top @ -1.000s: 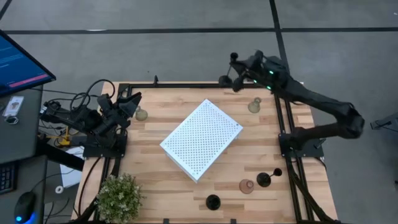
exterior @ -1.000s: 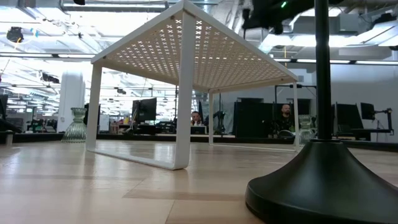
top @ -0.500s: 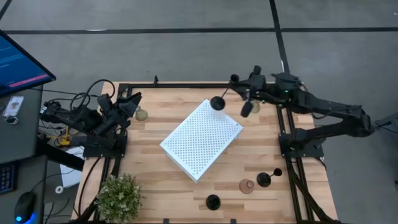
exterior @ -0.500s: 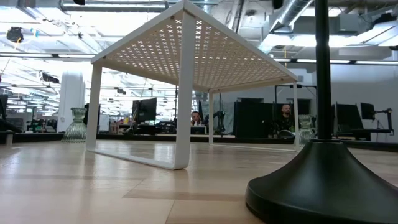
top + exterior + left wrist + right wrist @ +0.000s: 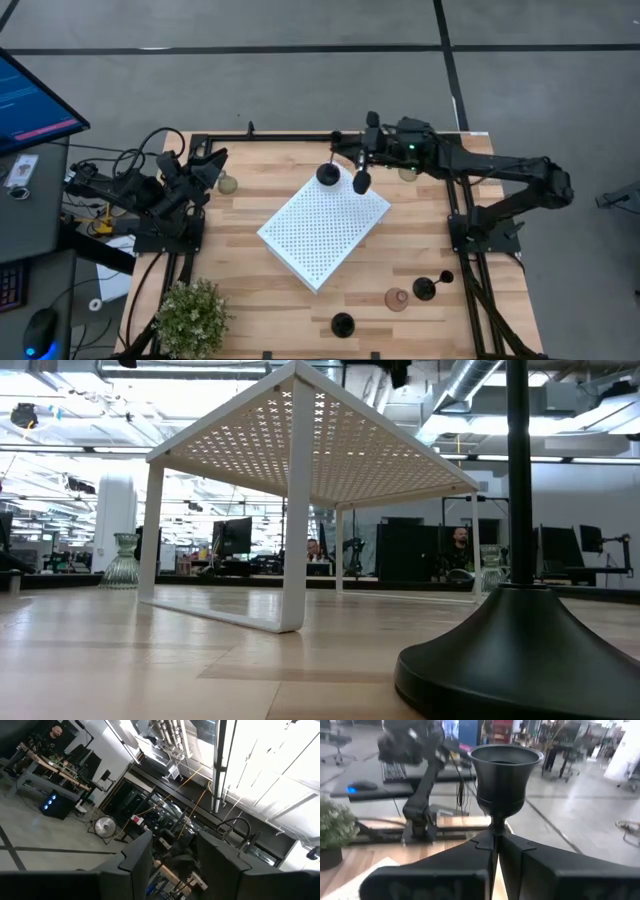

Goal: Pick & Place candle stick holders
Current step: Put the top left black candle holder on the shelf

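My right gripper [image 5: 345, 168] hangs above the far corner of the white perforated board [image 5: 325, 225], shut on a black candle stick holder [image 5: 327, 175]; its cup [image 5: 506, 775] shows just past the fingers. My left gripper [image 5: 215, 165] waits open at the far left beside a green glass holder [image 5: 228, 183]. Another pale holder [image 5: 408, 173] stands at the far right, partly under the right arm. A pink holder [image 5: 397, 299] and two black ones [image 5: 424, 289], [image 5: 343, 323] stand on their bases near the front edge. My right gripper pinches the black holder's thin stem [image 5: 494, 832] just below the cup, between its two fingers [image 5: 470, 850]. The fingers reach out about level from the table's right side and lie across the stem. The holder is lifted clear above the board, cup up.
The white board stands on legs in the table's middle, turned askew. A bushy green plant [image 5: 190, 315] fills the near left corner. In the low view the front black holder [image 5: 520, 650] looms close. Bare wood lies on each side of the board.
My right gripper has swung from over the table's far edge, a little right of the middle, toward the left and slightly nearer, carrying the black holder with it. The holder now hangs over the board's far corner. The gripper has stayed shut on it.
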You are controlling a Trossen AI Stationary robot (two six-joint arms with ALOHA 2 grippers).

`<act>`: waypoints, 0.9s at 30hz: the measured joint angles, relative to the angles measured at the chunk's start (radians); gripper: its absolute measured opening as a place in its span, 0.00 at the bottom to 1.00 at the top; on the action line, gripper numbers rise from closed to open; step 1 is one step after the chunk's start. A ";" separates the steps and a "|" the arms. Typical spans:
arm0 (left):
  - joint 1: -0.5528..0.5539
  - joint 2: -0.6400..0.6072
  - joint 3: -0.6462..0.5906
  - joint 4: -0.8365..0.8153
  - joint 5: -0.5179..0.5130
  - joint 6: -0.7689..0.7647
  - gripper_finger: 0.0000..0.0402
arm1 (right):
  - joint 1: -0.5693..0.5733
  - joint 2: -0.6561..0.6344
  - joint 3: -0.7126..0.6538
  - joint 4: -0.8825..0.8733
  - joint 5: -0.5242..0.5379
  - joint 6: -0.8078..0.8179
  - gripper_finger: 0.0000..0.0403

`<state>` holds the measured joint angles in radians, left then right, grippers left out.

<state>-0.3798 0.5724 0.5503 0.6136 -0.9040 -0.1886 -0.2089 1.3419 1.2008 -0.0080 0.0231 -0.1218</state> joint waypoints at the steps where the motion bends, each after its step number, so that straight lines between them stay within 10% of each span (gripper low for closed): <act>1: 0.000 0.000 0.000 0.000 0.000 0.000 0.39 | 0.000 0.009 0.007 -0.017 0.000 -0.008 0.01; 27: 0.000 0.000 0.000 -0.002 0.000 0.027 0.39 | 0.000 0.066 0.017 -0.001 -0.055 -0.011 0.03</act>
<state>-0.3794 0.5724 0.5503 0.6113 -0.9035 -0.1612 -0.2092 1.4082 1.2182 -0.0094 -0.0317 -0.1329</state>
